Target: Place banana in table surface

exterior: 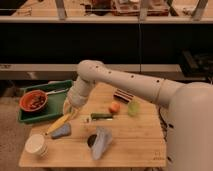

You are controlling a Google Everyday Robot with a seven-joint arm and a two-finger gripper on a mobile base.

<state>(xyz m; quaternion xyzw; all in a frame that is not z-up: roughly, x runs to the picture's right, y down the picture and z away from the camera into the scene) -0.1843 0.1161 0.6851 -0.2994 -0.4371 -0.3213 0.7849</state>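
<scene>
The yellow banana [59, 123] is held slanted high over the left part of the table surface [135, 142], its lower end toward the front left. Its upper end sits in my gripper [71, 109], which is shut on it, just right of the green tray. I cannot tell whether the banana's lower end touches the wood. The arm comes in from the right, across the back of the table.
A green tray [56, 89] with a red bowl [33, 101] stands at the left. A blue-grey sponge [62, 132] and a white cup [37, 145] lie below the banana. An orange fruit [114, 107], a dark green stick [102, 116], a green cup [133, 107] and a grey pouch [101, 142] occupy the middle.
</scene>
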